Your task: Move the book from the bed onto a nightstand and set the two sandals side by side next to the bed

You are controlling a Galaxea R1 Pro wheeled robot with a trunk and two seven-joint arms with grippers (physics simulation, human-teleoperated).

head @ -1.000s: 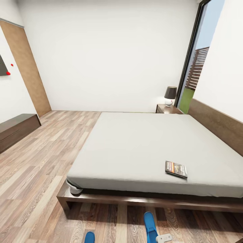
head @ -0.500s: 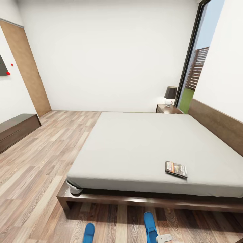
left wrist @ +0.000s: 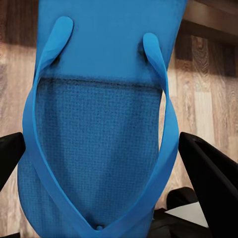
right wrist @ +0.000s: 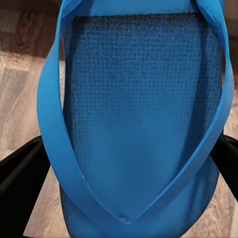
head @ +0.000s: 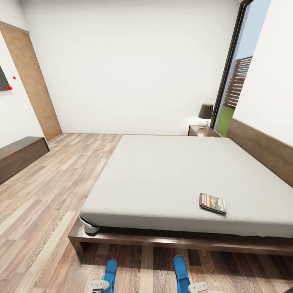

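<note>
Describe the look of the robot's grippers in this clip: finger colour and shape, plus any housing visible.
Left gripper: black, smooth fingers tapering to wedge-like tips. Right gripper: fingers equally black and matte. From the head camera, pale grey-white boxy housings appear at the bottom edge. No cables or markings are discernible.

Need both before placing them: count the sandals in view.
2. One blue sandal held in the left gripper; the other sandal in the right gripper.

Off-white mattress on a bed (head: 162, 179) with a dark brown wooden base. A dark-covered book (head: 212, 203) with an orange band. Two bright blue sandals, the left sandal (left wrist: 99, 148) and the right sandal (right wrist: 141, 124), with a fine woven texture on the soles. Brown wood-plank floor (head: 44, 195), plain white walls (head: 130, 65), reddish-brown nightstand (head: 199, 131).
</note>
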